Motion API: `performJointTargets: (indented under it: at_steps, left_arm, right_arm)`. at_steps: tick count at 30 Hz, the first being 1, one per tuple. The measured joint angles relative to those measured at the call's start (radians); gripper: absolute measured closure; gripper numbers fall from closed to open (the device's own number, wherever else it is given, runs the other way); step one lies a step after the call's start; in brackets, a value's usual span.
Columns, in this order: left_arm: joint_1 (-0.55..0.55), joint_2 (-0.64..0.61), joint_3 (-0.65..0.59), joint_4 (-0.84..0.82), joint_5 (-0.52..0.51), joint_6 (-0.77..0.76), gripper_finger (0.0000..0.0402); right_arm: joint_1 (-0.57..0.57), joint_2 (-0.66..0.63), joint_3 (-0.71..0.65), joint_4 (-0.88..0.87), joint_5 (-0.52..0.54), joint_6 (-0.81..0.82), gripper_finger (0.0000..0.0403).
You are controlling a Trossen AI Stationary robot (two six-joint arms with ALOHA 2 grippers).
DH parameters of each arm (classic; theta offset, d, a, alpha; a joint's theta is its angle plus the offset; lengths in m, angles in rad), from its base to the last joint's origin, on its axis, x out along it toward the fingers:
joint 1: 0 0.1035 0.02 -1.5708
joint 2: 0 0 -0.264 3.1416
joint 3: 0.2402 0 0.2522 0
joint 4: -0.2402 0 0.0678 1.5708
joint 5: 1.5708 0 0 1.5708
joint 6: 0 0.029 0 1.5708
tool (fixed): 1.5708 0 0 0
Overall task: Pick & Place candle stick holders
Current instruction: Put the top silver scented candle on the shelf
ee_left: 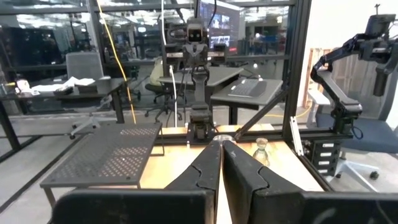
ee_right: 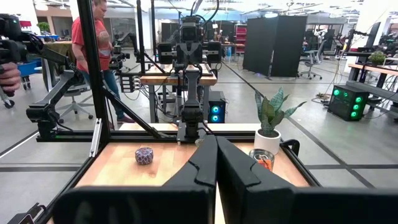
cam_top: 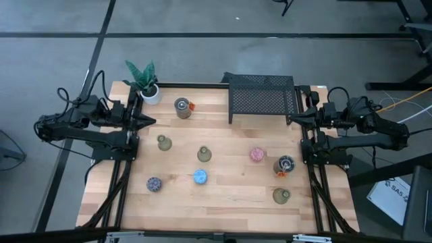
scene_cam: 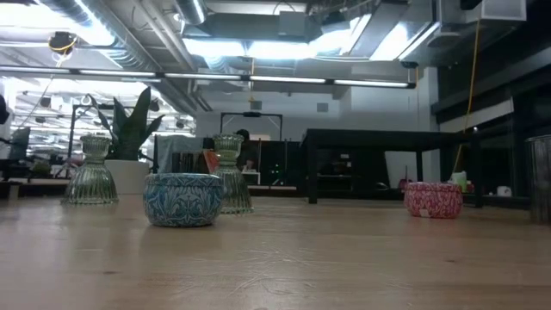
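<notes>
Several small candle stick holders stand apart on the wooden table: olive-green glass ones (cam_top: 163,142) (cam_top: 204,154) (cam_top: 281,196), a blue one (cam_top: 200,177), a pink one (cam_top: 256,154), a purple-speckled one (cam_top: 154,184), and two silvery ones with orange accents (cam_top: 182,107) (cam_top: 285,165). My left gripper (cam_top: 152,121) is shut and empty at the table's left edge. My right gripper (cam_top: 291,120) is shut and empty at the right edge. In the low view the blue holder (scene_cam: 182,200), two green ones (scene_cam: 89,172) (scene_cam: 229,175) and the pink one (scene_cam: 433,200) show.
A black mesh rack (cam_top: 262,96) stands at the far edge, right of centre. A white potted green plant (cam_top: 146,84) stands at the far left corner. Bare wood lies along the near edge. A person (ee_right: 93,43) stands in the room beyond the table.
</notes>
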State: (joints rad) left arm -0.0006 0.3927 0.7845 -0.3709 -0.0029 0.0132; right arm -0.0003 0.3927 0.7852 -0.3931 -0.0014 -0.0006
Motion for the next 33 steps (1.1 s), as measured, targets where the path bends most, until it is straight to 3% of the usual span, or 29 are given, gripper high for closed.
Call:
performJointTargets:
  at_steps: [16,23,33]
  left_arm:
    - [0.0,0.008,0.0,0.243,-0.037,-0.052,0.0396]
    - [0.0,0.101,0.0,0.315,-0.118,-0.048,0.0396]
    - [0.02,0.231,0.0,0.468,-0.127,-0.027,0.0392]
  right_arm:
    - [0.0,0.0,0.0,0.0,0.0,0.0,0.0396]
    - [0.0,0.0,0.0,0.0,0.0,0.0,0.0396]
    - [0.0,0.0,0.0,0.0,0.0,0.0,0.0396]
